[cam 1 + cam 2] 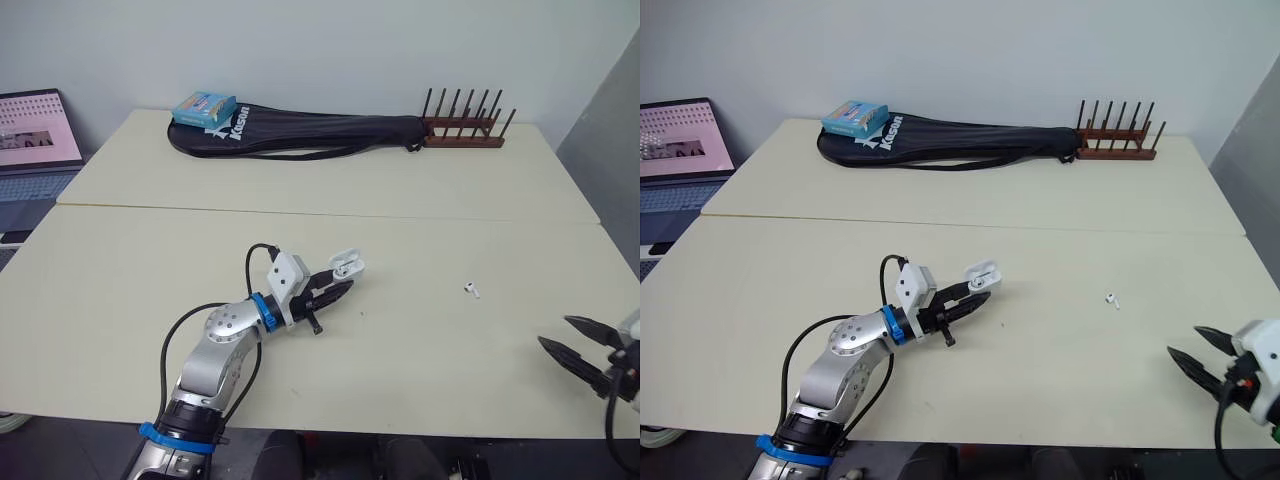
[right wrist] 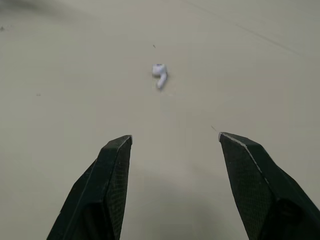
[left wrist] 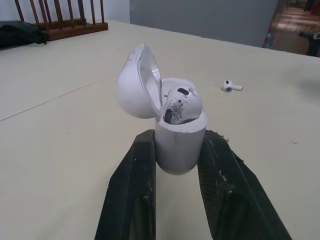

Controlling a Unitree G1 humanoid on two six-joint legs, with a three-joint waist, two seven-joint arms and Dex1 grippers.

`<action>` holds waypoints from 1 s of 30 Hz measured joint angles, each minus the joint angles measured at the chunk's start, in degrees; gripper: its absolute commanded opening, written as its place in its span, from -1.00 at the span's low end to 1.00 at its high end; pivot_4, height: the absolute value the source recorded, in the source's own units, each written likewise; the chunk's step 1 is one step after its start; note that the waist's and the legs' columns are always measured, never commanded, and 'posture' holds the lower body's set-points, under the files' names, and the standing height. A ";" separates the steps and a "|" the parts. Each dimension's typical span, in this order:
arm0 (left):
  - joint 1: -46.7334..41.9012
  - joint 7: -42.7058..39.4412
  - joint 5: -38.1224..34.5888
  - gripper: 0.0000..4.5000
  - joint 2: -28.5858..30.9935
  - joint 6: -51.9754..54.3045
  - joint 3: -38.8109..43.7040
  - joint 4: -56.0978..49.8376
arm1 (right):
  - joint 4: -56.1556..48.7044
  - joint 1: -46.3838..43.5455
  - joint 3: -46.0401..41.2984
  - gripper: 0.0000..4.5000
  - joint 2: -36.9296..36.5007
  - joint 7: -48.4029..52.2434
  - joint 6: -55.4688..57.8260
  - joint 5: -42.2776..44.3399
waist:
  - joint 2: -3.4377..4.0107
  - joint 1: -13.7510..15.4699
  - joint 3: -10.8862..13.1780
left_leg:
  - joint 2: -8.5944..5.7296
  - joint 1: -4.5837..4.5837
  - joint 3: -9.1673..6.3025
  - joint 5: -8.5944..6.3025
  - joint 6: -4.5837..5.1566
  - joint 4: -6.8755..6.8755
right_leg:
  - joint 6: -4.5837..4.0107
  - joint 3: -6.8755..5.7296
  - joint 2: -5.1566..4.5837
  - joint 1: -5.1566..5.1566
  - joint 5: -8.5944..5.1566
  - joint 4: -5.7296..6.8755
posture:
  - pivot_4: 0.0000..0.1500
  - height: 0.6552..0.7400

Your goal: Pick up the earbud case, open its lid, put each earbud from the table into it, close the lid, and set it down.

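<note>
Two tables: pale beige tops set edge to edge, with a seam running from 9 to 3 o'clock between the near one and the far one.
Left gripper: low over the middle of the near top, pointing toward 2 o'clock, its two black fingers clamped on the case.
Case: small, white and rounded, its lower half pinched between those fingers. Whether it touches the tabletop cannot be told.
Lid: swung back on its hinge, leaving the case open.
Seated earbud: white, sitting in the open top of the case, its head poking above the rim.
Loose earbud: white, lying alone on the near top at 3 o'clock from the case and well apart from it.
Right gripper: at 4 o'clock from the loose earbud, near the table's front right edge, fingers spread apart and holding nothing, aimed toward that earbud and well short of it.
Bag: long, black racket bag lying on the far top at 12 o'clock.
Box: blue, resting on the bag's wide end at 11 o'clock.
Rack: dark wooden base with upright pegs, at 1 o'clock, at the bag's narrow end.
Laptop: open, screen lit, off the tables at 10 o'clock.
</note>
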 measured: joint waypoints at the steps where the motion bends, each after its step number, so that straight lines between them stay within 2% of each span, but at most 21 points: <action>1: 0.01 -0.06 0.10 -0.65 0.00 -0.18 0.00 0.01 | 1.58 0.51 -0.24 0.53 -0.15 0.68 -1.13 -0.73 | 0.00 0.00 0.00 | 0.00 0.01 0.00 0.01 0.01 0.00 | 0.04 0.00 0.00 0.01 -0.02 0.00 | 1.00 -0.25; 4: 0.00 -0.05 0.38 -0.65 -0.16 -0.98 0.00 0.08 | 5.53 0.25 -0.28 1.00 -0.15 1.30 -3.81 -2.24 | 0.01 0.00 -0.01 | -0.01 0.02 0.02 0.02 0.03 0.01 | 0.04 0.04 0.00 0.02 -0.02 0.00 | 1.00 -0.25; 12: -0.06 -0.05 0.52 -0.65 -0.24 -1.24 0.03 0.31 | 6.23 -5.80 1.99 1.00 -1.40 0.45 -3.60 -2.69 | 0.03 0.00 -0.01 | -0.01 0.00 0.01 0.02 0.03 0.01 | -0.02 0.03 0.00 0.03 0.01 -0.01 | 1.00 -0.25; 20: -1.45 -0.36 0.43 -0.65 -0.27 -1.22 -0.05 1.31 | 2.09 -22.04 18.29 1.00 -0.96 -9.63 6.17 -5.93 | 0.04 0.13 -0.02 | -0.01 -0.04 -0.03 0.04 0.01 0.04 | -0.03 0.00 -0.01 0.01 0.02 -0.01 | 1.00 -0.25; 24: -1.66 -0.48 0.41 -0.65 -0.26 -1.13 -0.12 1.39 | 6.09 -31.13 25.86 1.00 1.97 -13.86 10.72 -7.60 | 0.04 0.19 -0.02 | -0.02 -0.07 -0.06 0.03 0.02 0.03 | -0.03 -0.04 -0.02 -0.01 0.03 -0.01 | 1.00 -0.25; 30: -1.62 -1.12 0.38 -0.65 -0.18 -0.99 -0.25 1.37 | 16.41 -39.92 30.93 1.00 4.14 -15.59 13.40 -9.53 | 0.04 0.34 -0.02 | -0.03 -0.10 -0.08 0.03 0.02 0.03 | -0.04 -0.07 -0.05 -0.03 0.03 -0.01 | 1.00 -0.25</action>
